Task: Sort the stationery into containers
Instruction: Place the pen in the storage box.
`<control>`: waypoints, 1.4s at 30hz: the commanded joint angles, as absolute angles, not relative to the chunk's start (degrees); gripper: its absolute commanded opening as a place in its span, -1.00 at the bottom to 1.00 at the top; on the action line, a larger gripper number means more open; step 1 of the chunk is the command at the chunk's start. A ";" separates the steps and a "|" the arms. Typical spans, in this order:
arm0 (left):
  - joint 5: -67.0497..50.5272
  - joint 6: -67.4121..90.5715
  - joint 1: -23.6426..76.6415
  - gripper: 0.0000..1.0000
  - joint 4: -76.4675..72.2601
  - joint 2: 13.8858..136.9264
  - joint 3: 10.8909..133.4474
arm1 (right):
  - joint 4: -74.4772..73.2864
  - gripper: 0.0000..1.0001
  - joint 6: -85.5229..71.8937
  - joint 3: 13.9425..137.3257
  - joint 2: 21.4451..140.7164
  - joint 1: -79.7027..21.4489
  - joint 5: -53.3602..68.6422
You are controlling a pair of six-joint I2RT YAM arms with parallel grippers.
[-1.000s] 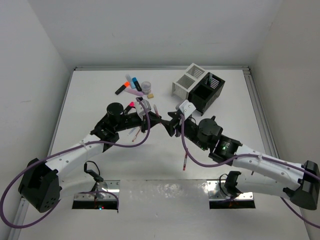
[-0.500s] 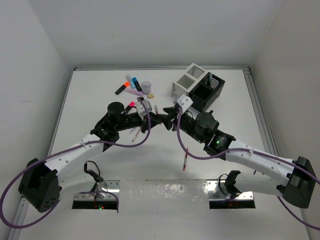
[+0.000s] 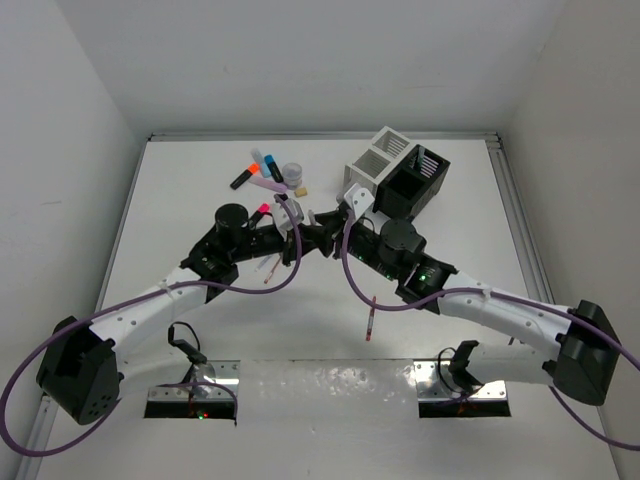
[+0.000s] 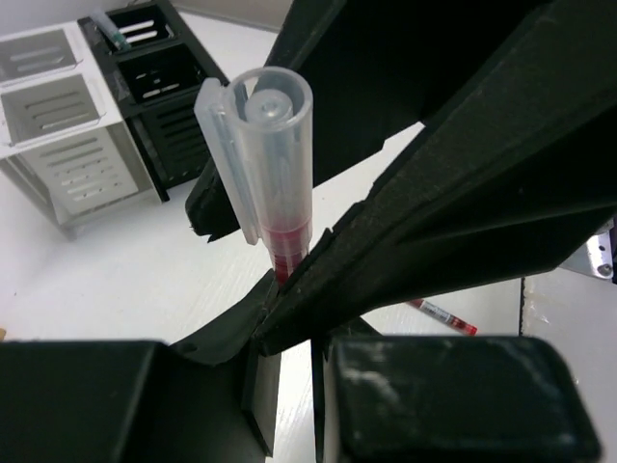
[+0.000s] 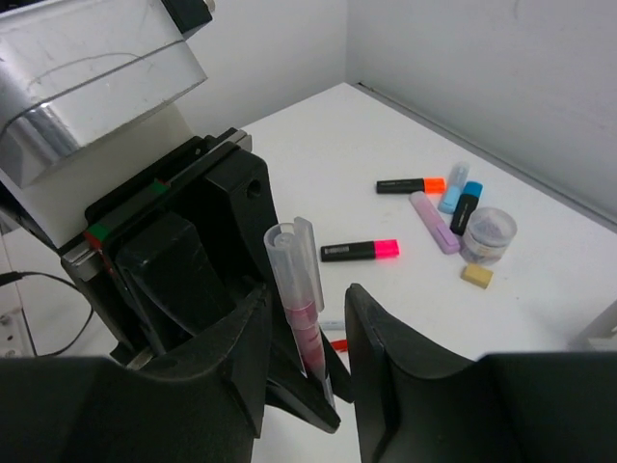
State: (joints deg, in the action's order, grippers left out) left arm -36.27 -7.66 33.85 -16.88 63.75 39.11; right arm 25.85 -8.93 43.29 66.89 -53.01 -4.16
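**Pen Handover: Left Arm to Right Arm**

The left gripper (image 4: 289, 352) is clamped on the lower barrel of the clear-capped pen (image 4: 275, 145). It holds the pen upright above the table (image 3: 180, 190), between the two arms and short of the containers. The right gripper (image 5: 307, 318) straddles the same pen. Its jaws stand apart, one on each side of the barrel, and the right wrist view shows a gap on both sides — not yet a grip.

Recommended procedure, judged from this position:

1. Centre the right jaws on the barrel, under the cap and clear of the left jaws.
2. Close the right jaws until firm. Release the left only after that.
3. Hold the pen vertical throughout — a tilted pen is likely to catch a box rim at the drop.

**Containers.** The white box (image 3: 362, 175) and the black box (image 3: 408, 195) stand joined at the far right of the table.

- **Black box:** a thin dark-tipped item (image 4: 104, 21) leans in its far part.
- **White box:** the left wrist view shows only its slotted floor.

**Unsorted items.**

- A red pen (image 3: 370, 325) lies near the right arm.
- The pink highlighter (image 5: 360, 251), tape roll (image 5: 489, 231) and eraser (image 5: 476, 276) lie with the other highlighters, well apart from the boxes.
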 commanded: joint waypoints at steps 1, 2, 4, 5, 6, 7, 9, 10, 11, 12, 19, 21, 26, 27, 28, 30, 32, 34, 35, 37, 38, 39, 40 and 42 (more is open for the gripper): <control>-37.44 -7.39 34.72 -1.00 -20.21 63.11 41.57 | 29.44 -0.30 -10.28 46.05 68.81 -53.00 -3.08; -37.35 -7.30 34.80 -1.00 -20.48 63.11 41.57 | 29.53 -0.33 -10.28 46.23 69.17 -53.00 -2.99; -37.35 -7.29 34.80 -1.00 -20.65 63.02 41.49 | 29.62 -0.53 -10.46 46.67 69.96 -53.00 -2.64; -37.18 -7.29 34.80 -1.00 -20.57 62.93 41.40 | 29.62 -0.63 -10.28 46.84 70.05 -53.00 -2.64; -37.26 -7.29 34.80 -1.00 -20.65 63.02 41.40 | 29.62 -0.73 -10.28 47.02 70.22 -53.00 -2.46; -37.00 -7.12 34.80 -1.00 -20.57 62.84 41.31 | 29.62 -1.00 -10.37 47.02 70.40 -53.00 -2.63; -36.04 -6.60 34.80 -1.00 -20.65 62.75 41.22 | 29.97 -1.00 -10.55 46.41 70.23 -53.00 -2.73; -35.43 -5.90 34.80 -1.00 -20.92 62.67 41.22 | 30.67 -1.00 -10.63 46.06 70.14 -53.09 -2.81; -34.90 -5.63 34.72 -0.97 -20.92 62.67 41.13 | 30.93 -1.00 -10.63 45.79 69.70 -53.00 -3.51; -34.46 -5.54 34.80 -0.87 -21.00 62.67 41.05 | 31.20 -1.00 -10.55 45.27 69.61 -53.00 -4.12; -32.70 -6.33 34.19 0.99 -19.17 61.88 40.61 | 31.91 -1.00 -11.25 44.12 68.82 -49.76 -7.90; -32.00 -6.33 33.93 0.99 -18.02 61.61 40.52 | 31.82 -1.00 -10.99 44.30 68.64 -48.09 -10.10; -26.64 -2.65 32.17 0.99 -13.89 59.86 40.52 | 28.92 -1.00 -9.67 49.03 70.48 -37.46 -12.74; -24.54 -1.59 31.82 0.99 -13.19 59.51 40.43 | 28.57 -1.00 -9.84 51.04 71.10 -35.61 -13.01; -23.56 1.38 31.03 0.99 -11.62 59.24 40.43 | 28.13 -1.00 -10.80 52.02 72.67 -31.59 -13.27; -21.11 3.33 30.24 0.99 -9.77 58.98 40.43 | 28.04 -1.00 -12.12 54.91 74.61 -25.62 -13.27; -19.70 3.87 29.01 0.99 -6.87 58.89 40.43 | 28.21 -1.00 -12.57 57.90 78.82 -22.25 -14.58; -17.94 4.22 27.43 0.99 -4.41 58.80 40.52 | 28.21 -1.00 -11.52 60.02 83.38 -18.38 -16.16; -17.23 4.31 27.07 0.99 -3.87 58.71 40.43 | 28.56 -1.00 -10.99 61.94 85.06 -17.33 -17.04; -15.39 3.78 25.67 0.99 -2.55 58.71 40.34 | 29.88 -1.00 -9.23 63.71 89.70 -14.51 -19.23; -14.51 3.69 25.23 0.99 -2.20 58.80 40.34 | 30.06 -1.00 -9.14 65.90 91.30 -13.46 -19.68; -14.15 3.52 24.27 0.99 -1.68 58.97 40.34 | 29.71 -1.00 -9.66 67.05 92.80 -11.71 -19.95; -13.98 3.52 23.74 0.99 -1.50 59.24 40.34 | 30.14 -1.00 -9.84 67.76 95.25 -10.99 -20.13; -13.62 3.52 22.42 0.99 -0.88 59.76 40.43 | 32.16 -1.00 -10.72 68.64 98.59 -8.71 -20.13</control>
